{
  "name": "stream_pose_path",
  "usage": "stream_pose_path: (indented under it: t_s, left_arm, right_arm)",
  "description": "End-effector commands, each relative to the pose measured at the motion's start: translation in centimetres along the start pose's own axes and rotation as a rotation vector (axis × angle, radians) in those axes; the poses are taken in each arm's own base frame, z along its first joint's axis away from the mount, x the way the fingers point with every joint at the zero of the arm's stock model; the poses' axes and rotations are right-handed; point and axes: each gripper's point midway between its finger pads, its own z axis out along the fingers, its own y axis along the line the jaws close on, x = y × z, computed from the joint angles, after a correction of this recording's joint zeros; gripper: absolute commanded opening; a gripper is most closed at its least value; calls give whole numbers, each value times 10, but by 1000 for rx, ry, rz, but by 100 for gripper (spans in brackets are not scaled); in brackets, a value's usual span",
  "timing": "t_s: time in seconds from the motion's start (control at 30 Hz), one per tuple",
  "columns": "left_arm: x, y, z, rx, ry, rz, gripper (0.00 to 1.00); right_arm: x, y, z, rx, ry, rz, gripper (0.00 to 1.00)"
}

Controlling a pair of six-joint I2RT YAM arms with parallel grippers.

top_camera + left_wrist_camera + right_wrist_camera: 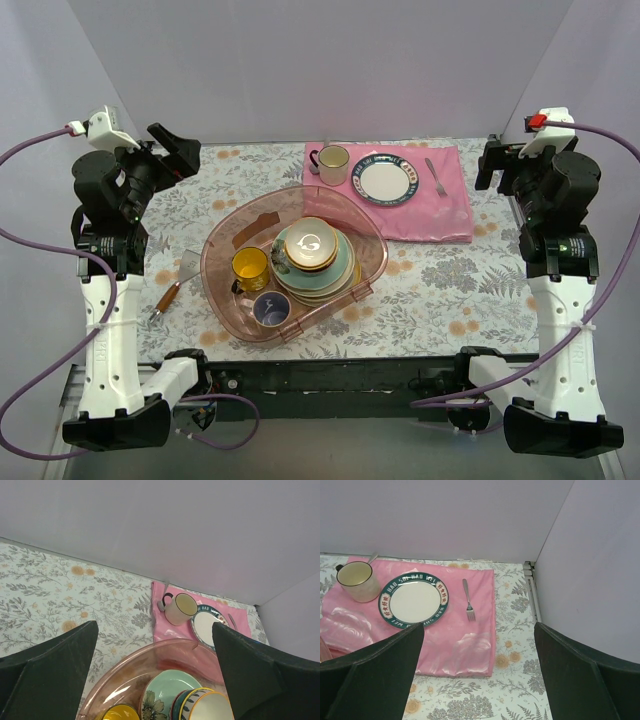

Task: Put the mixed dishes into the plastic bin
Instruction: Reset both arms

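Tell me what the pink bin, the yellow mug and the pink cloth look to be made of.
Pink bin: likely plastic, glossy, since its tinted walls are see-through with bright highlights. Yellow mug: probably glazed ceramic, with a shiny, even colour and a thick rim. Pink cloth: fabric, perhaps satin-like, lying in soft wrinkles with a slight sheen.
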Motion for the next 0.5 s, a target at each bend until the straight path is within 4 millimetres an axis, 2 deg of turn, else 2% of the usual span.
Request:
stream_pose_path:
  t_s: [0.0,0.23,0.47]
  left_arm:
    - [-4,-6,-13,21,-11,26,98]
    - [-4,-5,-15,15,-18,25,98]
    - [-6,-7,-16,25,-28,21,98]
  right_arm:
    - [-20,-1,-10,3,-65,-7,99]
    - [-14,-2,-10,9,-54,-10,99]
    - [-16,-4,-12,19,-57,-17,99]
